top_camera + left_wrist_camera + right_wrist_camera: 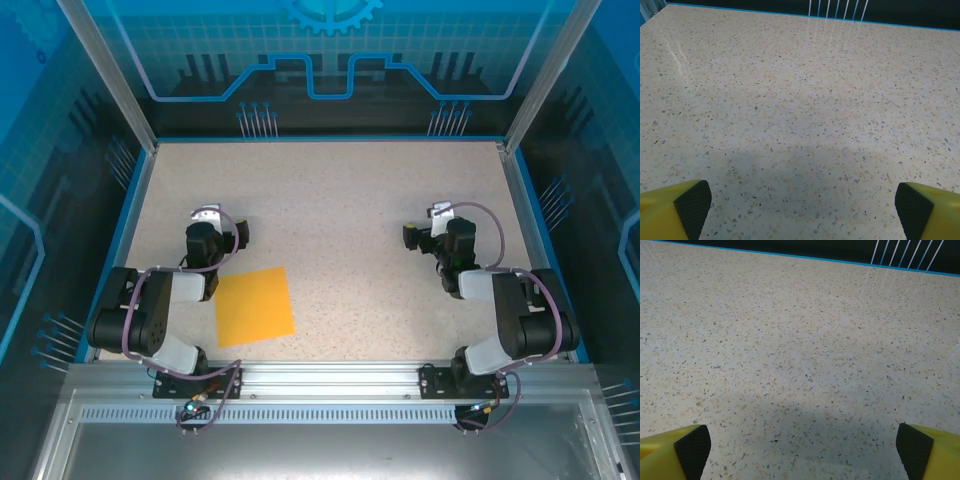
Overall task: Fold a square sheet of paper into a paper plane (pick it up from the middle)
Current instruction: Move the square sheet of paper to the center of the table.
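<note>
Square sheet of paper (pixel 255 306) flat, top cam; wrist cams: L gripper (pixel 802 205), R gripper (pixel 803 450) open, empty.

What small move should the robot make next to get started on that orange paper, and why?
Probably bring the left gripper toward the near edge until it hangs over the middle of the square sheet of paper. The sheet lies flat and unfolded beside the left arm, far from the right gripper. Both grippers are open over bare table.
</note>
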